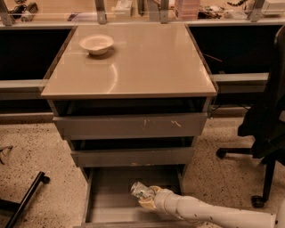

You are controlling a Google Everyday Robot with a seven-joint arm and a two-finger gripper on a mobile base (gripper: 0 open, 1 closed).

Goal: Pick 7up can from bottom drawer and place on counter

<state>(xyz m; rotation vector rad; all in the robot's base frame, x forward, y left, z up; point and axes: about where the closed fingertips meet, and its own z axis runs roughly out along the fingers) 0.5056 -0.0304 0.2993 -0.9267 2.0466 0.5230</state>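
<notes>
The bottom drawer (111, 209) is pulled out at the foot of the grey cabinet, showing its grey inside. My gripper (149, 198) reaches into it from the lower right on a white arm. It is shut on the 7up can (139, 190), a small silvery can that is tilted, with its top pointing up and to the left, over the middle of the drawer. The counter (147, 62) is the glossy beige top of the cabinet, well above the gripper.
A white bowl (96, 43) sits on the counter's back left. The two upper drawers (131, 127) are slightly open above the gripper. A black office chair (267, 133) stands at the right. A black bar (26, 196) lies on the speckled floor at the left. A cluttered shelf (133, 9) runs behind.
</notes>
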